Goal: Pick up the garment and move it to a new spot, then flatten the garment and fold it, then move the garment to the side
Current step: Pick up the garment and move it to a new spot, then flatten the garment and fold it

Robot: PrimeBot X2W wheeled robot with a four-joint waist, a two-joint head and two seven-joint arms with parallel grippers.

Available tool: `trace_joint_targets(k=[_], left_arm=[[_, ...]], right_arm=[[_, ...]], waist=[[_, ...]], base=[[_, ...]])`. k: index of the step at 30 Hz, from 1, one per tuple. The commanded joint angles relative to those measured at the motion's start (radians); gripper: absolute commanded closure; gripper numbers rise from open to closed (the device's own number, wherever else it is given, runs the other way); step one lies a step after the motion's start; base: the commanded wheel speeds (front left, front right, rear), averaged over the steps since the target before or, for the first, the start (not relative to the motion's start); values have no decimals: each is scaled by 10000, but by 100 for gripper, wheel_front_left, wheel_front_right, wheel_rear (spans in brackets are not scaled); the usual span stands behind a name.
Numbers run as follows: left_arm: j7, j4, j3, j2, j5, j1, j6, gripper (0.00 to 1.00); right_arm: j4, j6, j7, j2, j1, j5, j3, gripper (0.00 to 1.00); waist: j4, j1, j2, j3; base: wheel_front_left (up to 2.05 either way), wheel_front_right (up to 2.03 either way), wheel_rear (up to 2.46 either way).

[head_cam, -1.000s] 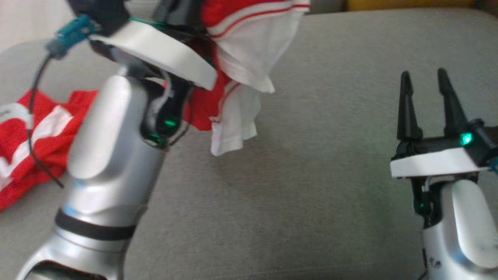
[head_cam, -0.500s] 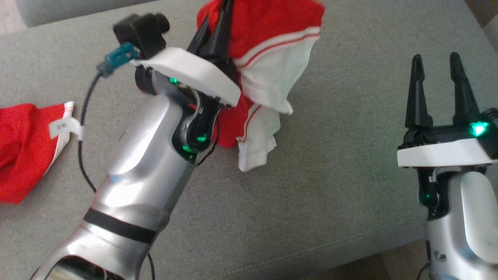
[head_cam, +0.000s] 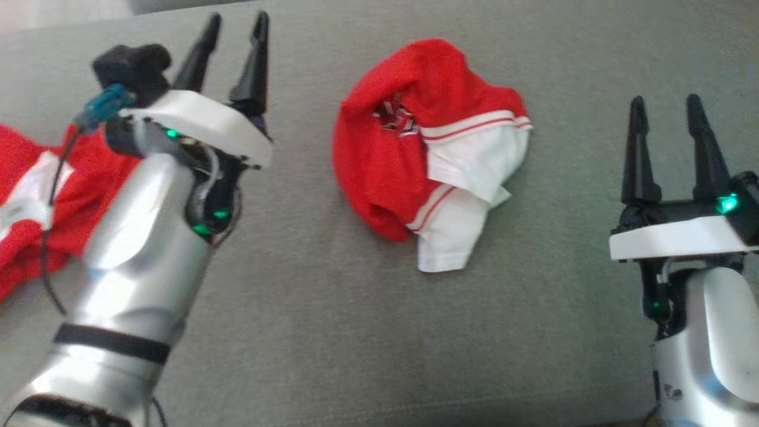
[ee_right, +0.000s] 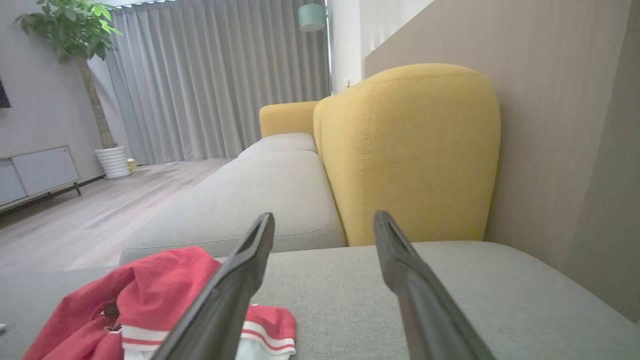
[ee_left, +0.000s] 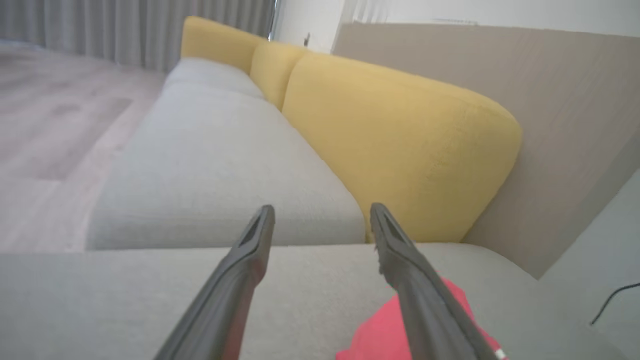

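On the grey fabric sofa seat (head_cam: 356, 332) I see the crumpled red-and-white garment with thin red stripes (head_cam: 427, 154) lying in a loose heap, about midway between my two arms and touching neither. Its red part bulges towards the back of the seat, and a white panel sticks out at the near edge.

My left gripper (head_cam: 236, 19) hovers to the left of the heap, its two dark fingers spread apart with nothing between them. The left wrist view confirms the gap (ee_left: 322, 210), and a patch of red cloth shows low down beside the right-hand finger; I cannot tell which cloth it is.

My right gripper (head_cam: 665, 101) stands well off to the right of the garment, fingers pointing level, parted and empty. From its wrist camera (ee_right: 325, 216) the garment (ee_right: 150, 295) lies low and to the left, partly hidden behind one finger.

A second red-and-white cloth (head_cam: 35, 196) lies at the far left, partly behind my left forearm. Yellow padded backrest cushions (ee_right: 410, 150) rise behind the seat.
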State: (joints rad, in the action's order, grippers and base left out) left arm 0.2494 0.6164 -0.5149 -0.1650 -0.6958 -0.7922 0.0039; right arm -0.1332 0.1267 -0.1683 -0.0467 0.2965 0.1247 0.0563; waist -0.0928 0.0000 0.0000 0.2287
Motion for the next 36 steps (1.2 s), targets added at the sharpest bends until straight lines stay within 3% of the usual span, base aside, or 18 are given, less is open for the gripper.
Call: trace_joint_targets(k=[1,6,10,17,27,36], left_arm=[[119,-651,497,-499,444,18,-93,0],[121,-1999,1327,-1030,1542,1728,-193,0],[122,-2815,1922,-1031,2016,2988,-104,0],[123,-4153,3101,-132,2739,5409,-101,0],[123,-4438,3959,706,3499,5662,-768,0],[124,-4137,4007,1012,3781,5439,-1163,0]], right_arm=[[286,40,-30,-35,42,-82,-54,0],[138,40,0,-35,-378,-89,179,0],[26,40,-15,-35,-664,-33,277,0],[-291,40,-6,-35,-1174,117,230,0],[-754,40,556,-35,-941,175,6,0],[-2709,40,1272,-35,-163,765,-294,0]], waist=[[654,0,0,-313],[1355,0,0,-718],[1695,0,0,-970],[2088,0,0,-1319],[2193,0,0,-985],[2368,0,0,-365]], base=[[0,0,0],[0,0,0],[0,0,0],[0,0,0],[0,0,0],[0,0,0]])
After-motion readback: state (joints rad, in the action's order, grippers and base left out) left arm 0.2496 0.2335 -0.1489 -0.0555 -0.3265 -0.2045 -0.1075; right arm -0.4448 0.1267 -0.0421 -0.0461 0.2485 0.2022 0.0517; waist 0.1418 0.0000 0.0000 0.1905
